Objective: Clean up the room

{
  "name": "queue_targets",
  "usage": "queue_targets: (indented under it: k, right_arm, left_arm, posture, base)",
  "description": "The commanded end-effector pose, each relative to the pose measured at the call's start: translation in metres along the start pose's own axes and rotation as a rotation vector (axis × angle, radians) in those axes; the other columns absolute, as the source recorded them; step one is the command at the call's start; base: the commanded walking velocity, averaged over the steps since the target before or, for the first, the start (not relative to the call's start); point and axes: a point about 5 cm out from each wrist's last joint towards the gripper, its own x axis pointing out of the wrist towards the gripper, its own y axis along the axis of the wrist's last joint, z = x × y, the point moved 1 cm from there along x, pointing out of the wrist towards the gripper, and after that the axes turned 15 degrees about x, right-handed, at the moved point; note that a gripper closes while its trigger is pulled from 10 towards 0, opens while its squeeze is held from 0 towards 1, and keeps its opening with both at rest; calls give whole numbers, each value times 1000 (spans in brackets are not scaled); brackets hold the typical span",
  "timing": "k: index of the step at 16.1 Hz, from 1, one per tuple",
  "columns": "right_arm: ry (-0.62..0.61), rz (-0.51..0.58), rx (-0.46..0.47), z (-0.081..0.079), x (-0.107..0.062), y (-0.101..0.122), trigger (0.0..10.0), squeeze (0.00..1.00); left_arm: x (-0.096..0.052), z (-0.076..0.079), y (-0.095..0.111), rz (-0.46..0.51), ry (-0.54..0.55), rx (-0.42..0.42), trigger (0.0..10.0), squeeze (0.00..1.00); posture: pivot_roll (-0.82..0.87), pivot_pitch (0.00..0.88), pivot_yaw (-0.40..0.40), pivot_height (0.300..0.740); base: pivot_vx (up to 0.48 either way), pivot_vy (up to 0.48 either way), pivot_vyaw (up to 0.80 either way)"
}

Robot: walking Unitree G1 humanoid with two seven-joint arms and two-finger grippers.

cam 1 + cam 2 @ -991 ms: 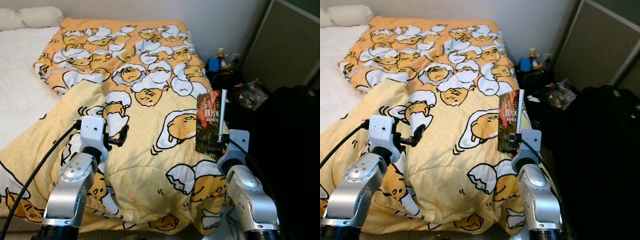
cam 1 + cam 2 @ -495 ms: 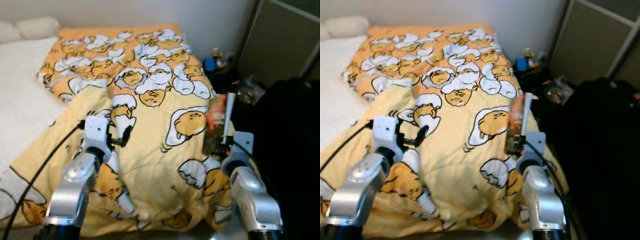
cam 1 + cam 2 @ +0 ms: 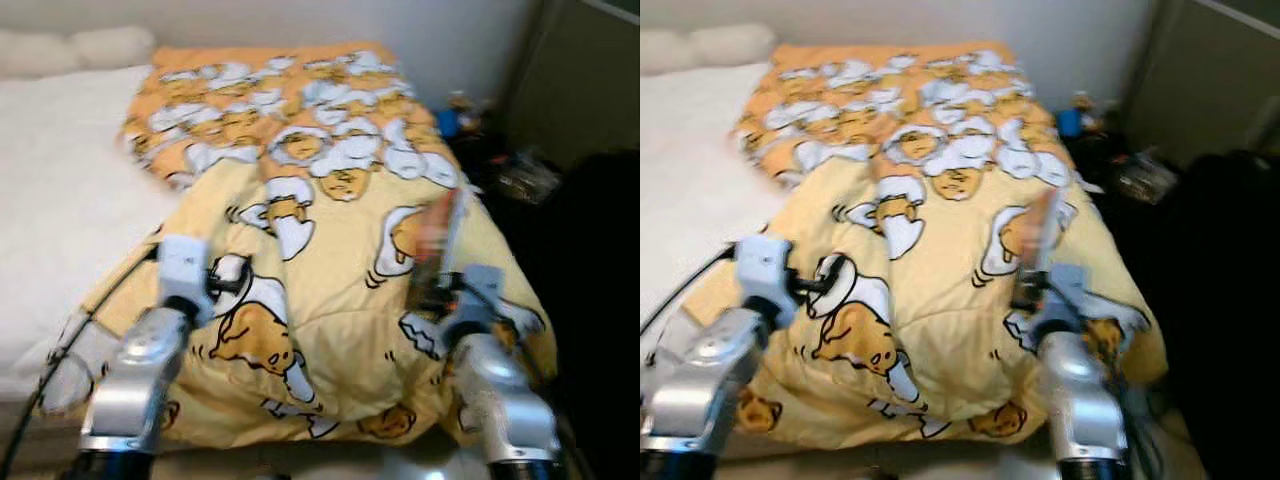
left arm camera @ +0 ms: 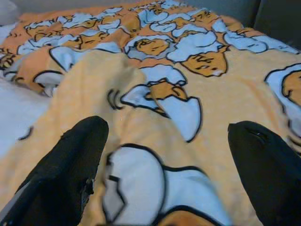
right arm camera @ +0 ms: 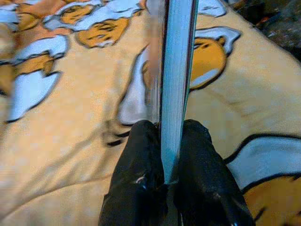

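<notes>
A thin book (image 3: 437, 250) with a dark red cover stands upright over the right side of the bed, and my right gripper (image 5: 169, 141) is shut on its lower edge; the book's pale page edge (image 5: 176, 70) runs up between the black fingers (image 5: 141, 160). My left gripper (image 4: 164, 155) is open with nothing between its fingers (image 4: 70, 165), held just above the yellow blanket (image 3: 330, 290) with egg cartoon prints. That blanket lies rumpled across the bed. The head views are blurred.
White sheet (image 3: 70, 190) and pillows (image 3: 90, 45) cover the bed's left part. A dark jumble of things (image 3: 520, 170) and a small blue figure (image 3: 450, 118) sit on the floor to the right, beside a dark bulky mass (image 3: 600, 300). A grey wall stands behind.
The whole scene has slid rightward and blurred, so the camera has turned left. Both arms have moved with it, the book still upright in the right gripper.
</notes>
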Motion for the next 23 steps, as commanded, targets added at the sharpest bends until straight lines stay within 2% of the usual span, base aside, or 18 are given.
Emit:
queue_targets:
  k: [1, 5, 9, 23]
  right_arm:
    - [-3, 47, -3, 2, 0, 11, 10000, 0]
    - [-1, 44, -7, 3, 0, 10, 10000, 0]
    - [-1, 41, -12, 4, 1, 10, 10000, 0]
    - [-2, 46, -17, 4, 2, 10, 10000, 0]
  left_arm:
    - [3, 6, 8, 26, -24, 4, 10000, 0]
    - [3, 6, 7, 25, -24, 4, 10000, 0]
    - [3, 8, 7, 26, -26, 3, 10000, 0]
    - [5, 7, 6, 26, -23, 6, 10000, 0]
  posture:
    - [85, 0, 36, 740]
    - [87, 0, 34, 740]
    - [87, 0, 32, 740]
    - [83, 0, 32, 740]
  base:
    - [0, 330, -469]
    - [0, 344, 0]
    - [0, 386, -638]
    - [0, 432, 0]
